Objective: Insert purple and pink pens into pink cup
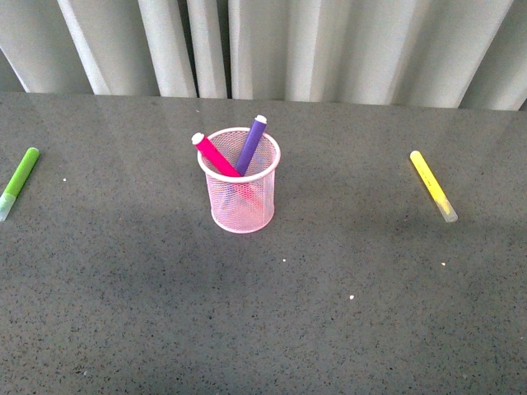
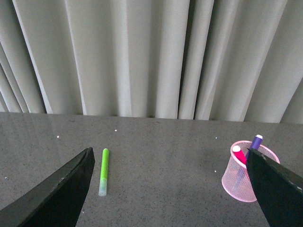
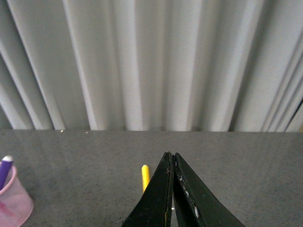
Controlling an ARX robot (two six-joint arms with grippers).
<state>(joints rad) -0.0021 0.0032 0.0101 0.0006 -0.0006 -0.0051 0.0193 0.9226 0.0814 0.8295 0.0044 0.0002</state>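
The pink cup stands upright mid-table in the front view. The pink pen and the purple pen both stand in it, leaning and crossing, tips above the rim. No arm shows in the front view. In the left wrist view my left gripper is open and empty, its fingers spread wide; the cup with the pink pen and purple pen sits by one finger. In the right wrist view my right gripper is shut and empty; the cup and purple pen show at the frame edge.
A lime-green marker lies at the table's far left, also in the left wrist view. A yellow marker lies at the right, partly hidden behind the shut fingers in the right wrist view. Pale curtains hang behind the table's far edge.
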